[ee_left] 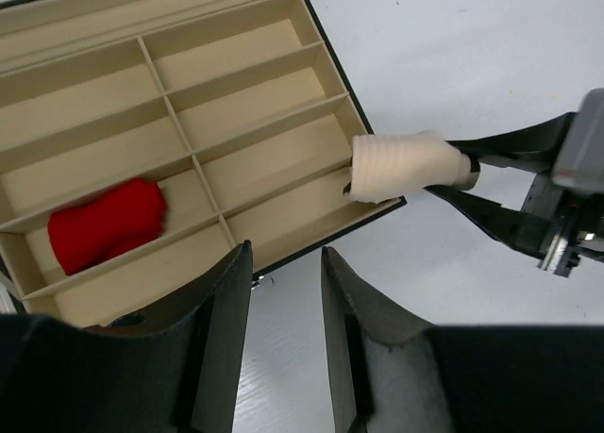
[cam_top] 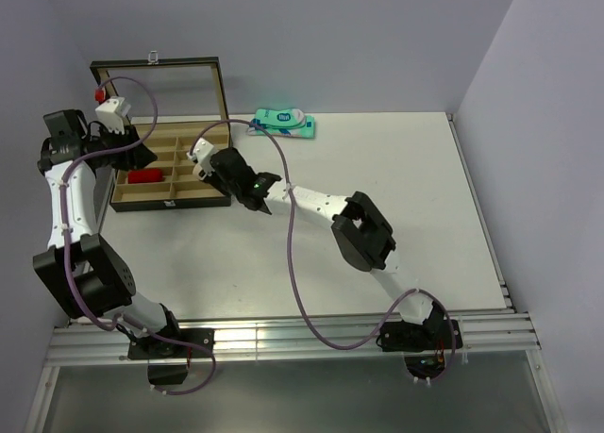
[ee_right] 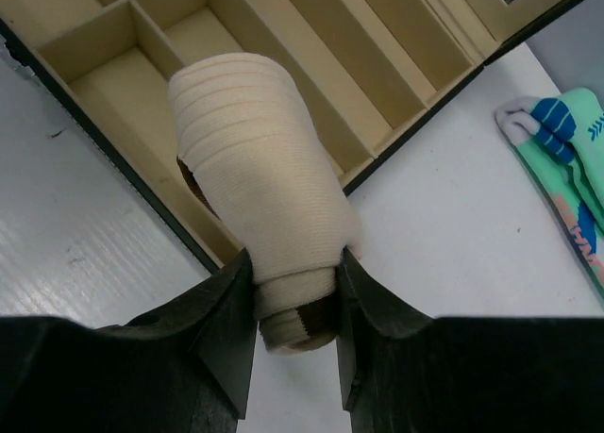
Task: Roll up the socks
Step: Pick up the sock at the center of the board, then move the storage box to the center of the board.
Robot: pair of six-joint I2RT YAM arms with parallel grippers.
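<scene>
The beige sock (ee_right: 255, 188) is rolled into a tube with a brown end and is clamped between my right gripper's fingers (ee_right: 294, 263). It hangs over the front right corner of the compartment box (ee_right: 311, 65). It also shows in the left wrist view (ee_left: 406, 164) and in the top view (cam_top: 200, 159). The red sock (ee_left: 106, 224) lies bundled in a front left compartment, and shows in the top view too (cam_top: 144, 176). My left gripper (ee_left: 283, 263) is open and empty, above the box's front wall; in the top view it is over the box's left part (cam_top: 140, 152).
The box (cam_top: 170, 203) stands at the far left of the table with its lid (cam_top: 160, 89) raised at the back. Its other compartments (ee_left: 236, 65) hold nothing. A folded pair of teal patterned socks lies at the far edge, and shows in the right wrist view (ee_right: 566, 159).
</scene>
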